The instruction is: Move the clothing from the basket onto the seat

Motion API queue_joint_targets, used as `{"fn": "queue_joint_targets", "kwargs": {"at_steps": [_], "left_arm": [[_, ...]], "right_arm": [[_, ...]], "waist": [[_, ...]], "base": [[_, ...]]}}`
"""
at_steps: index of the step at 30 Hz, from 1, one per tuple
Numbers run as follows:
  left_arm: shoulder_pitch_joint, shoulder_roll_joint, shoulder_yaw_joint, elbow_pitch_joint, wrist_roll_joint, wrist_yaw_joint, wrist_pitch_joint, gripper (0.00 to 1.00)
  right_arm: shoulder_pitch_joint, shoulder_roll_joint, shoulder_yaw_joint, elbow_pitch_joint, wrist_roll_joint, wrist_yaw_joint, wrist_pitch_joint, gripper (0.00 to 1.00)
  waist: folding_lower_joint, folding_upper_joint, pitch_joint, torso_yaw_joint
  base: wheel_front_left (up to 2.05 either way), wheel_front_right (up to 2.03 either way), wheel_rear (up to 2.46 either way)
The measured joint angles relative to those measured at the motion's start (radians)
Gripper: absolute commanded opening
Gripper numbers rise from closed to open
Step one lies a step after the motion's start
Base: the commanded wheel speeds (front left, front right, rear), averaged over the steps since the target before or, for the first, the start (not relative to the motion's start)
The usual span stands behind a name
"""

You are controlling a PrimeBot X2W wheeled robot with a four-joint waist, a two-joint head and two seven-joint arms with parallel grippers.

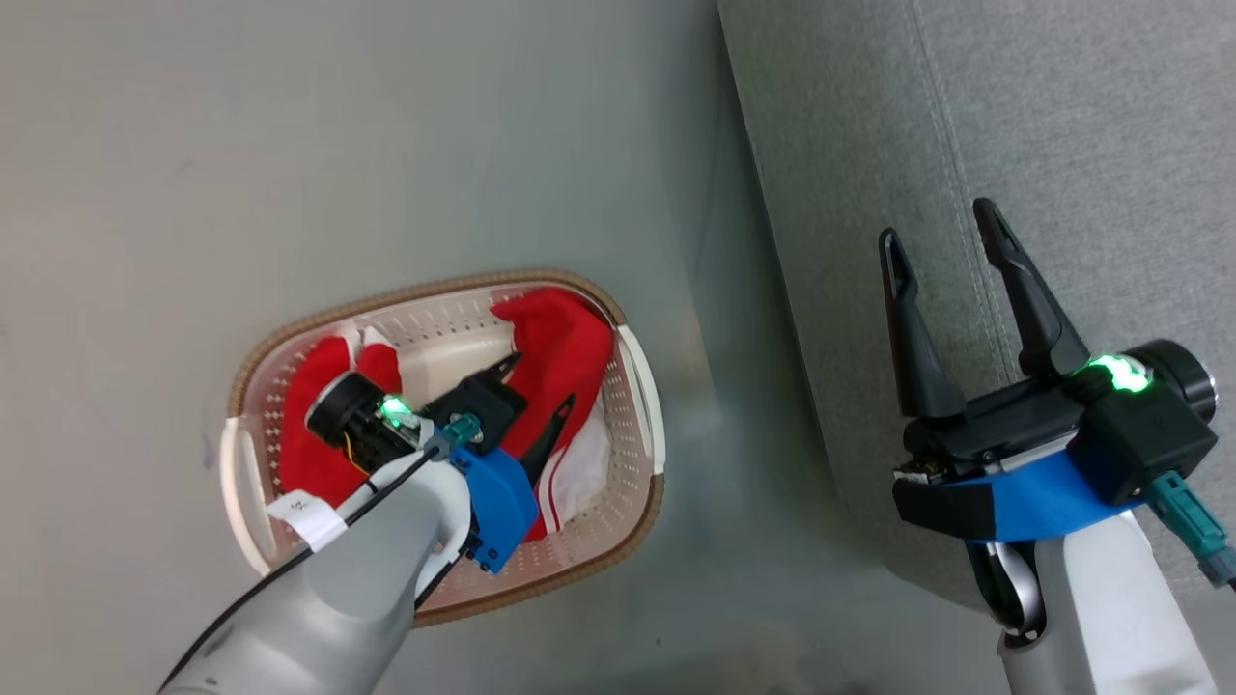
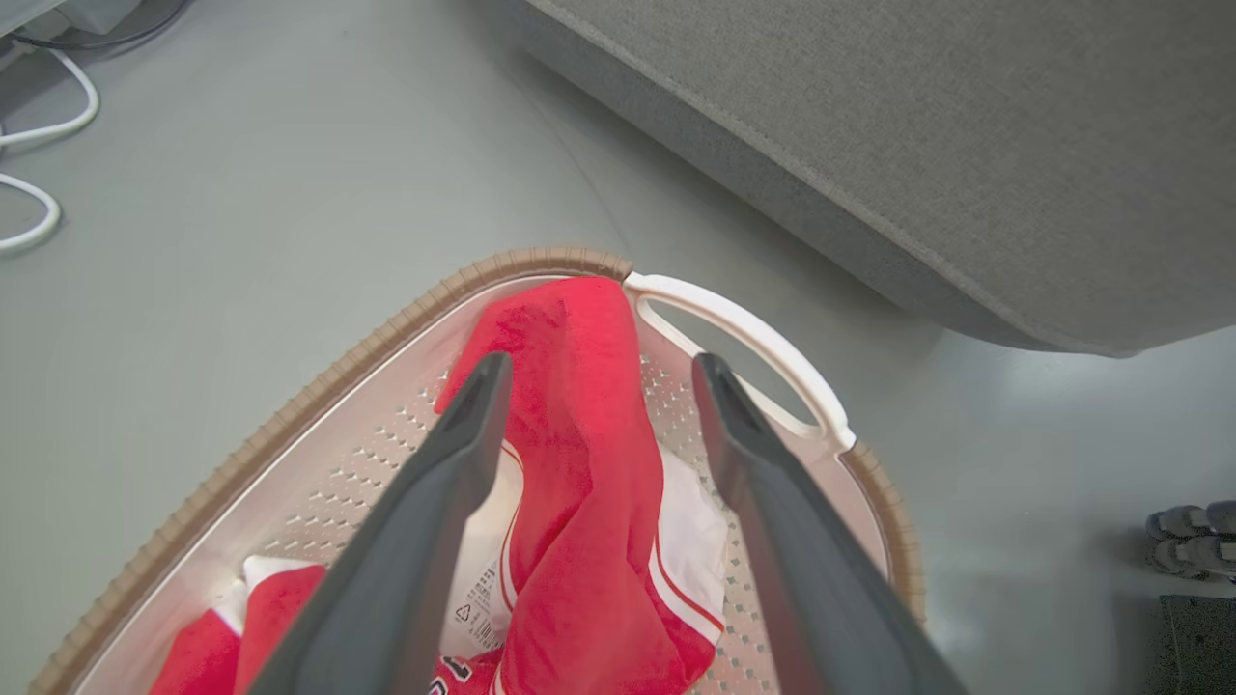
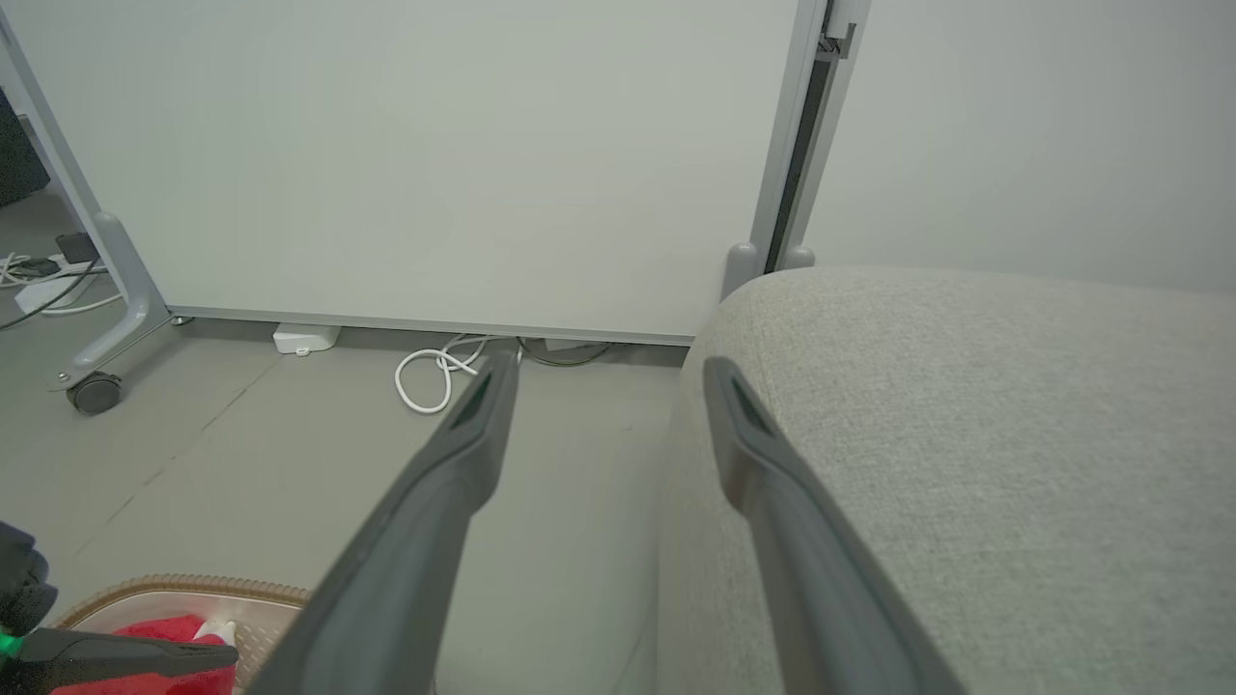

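The cream basket (image 1: 639,386) with its brown rim stands on the grey floor, left of the light grey seat (image 1: 1062,145). Red clothing lies in it: one piece (image 1: 565,338) draped up the right wall, another (image 1: 314,425) at the left. My left gripper (image 1: 539,381) hangs open inside the basket. In the left wrist view its fingers (image 2: 454,454) straddle the raised red fold (image 2: 579,434), beside a white handle (image 2: 744,333). My right gripper (image 1: 937,222) is open and holds nothing, over the seat's left edge (image 3: 966,434).
White cables (image 2: 39,183) lie on the floor beyond the basket. A white panel (image 3: 386,164) on a wheeled frame (image 3: 94,393) stands behind the seat, with a cable coil (image 3: 435,372) at its foot. The basket rim (image 3: 174,586) shows at the right wrist view's lower left.
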Motion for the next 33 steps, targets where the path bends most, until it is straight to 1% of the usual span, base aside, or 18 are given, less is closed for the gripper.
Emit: {"fn": "queue_joint_targets", "kwargs": {"at_steps": [8,15,19,25,33], "left_arm": [[-0.109,0.001,-0.145,0.09,-0.086,0.0,0.0,1.0],[-0.177,0.019,-0.234,0.145,-0.176,0.0,0.032,1.0],[-0.189,0.021,-0.251,0.14,-0.195,0.0,0.035,1.0],[-0.207,0.022,-0.268,0.146,-0.198,0.0,0.075,1.0],[-0.231,0.012,-0.272,0.163,-0.162,0.0,0.122,1.0]], "right_arm": [[-0.022,0.0,0.013,-0.053,-0.008,0.0,0.0,1.0],[-0.059,0.0,0.036,-0.104,0.0,0.0,0.0,1.0],[-0.062,0.0,0.034,-0.125,0.003,0.0,0.0,1.0],[-0.062,0.0,0.033,-0.156,0.003,0.0,0.0,1.0],[-0.062,0.0,0.04,-0.197,-0.007,0.0,0.0,1.0]], "waist": [[0.0,0.0,0.117,-0.021],[0.0,0.0,0.217,-0.033],[0.0,0.0,0.238,-0.033],[0.0,0.0,0.275,-0.033],[-0.0001,0.0,0.327,-0.031]], "base": [[0.0,0.0,0.0],[0.0,0.0,0.0],[0.0,0.0,0.0],[0.0,0.0,0.0],[0.0,0.0,0.0]]}}
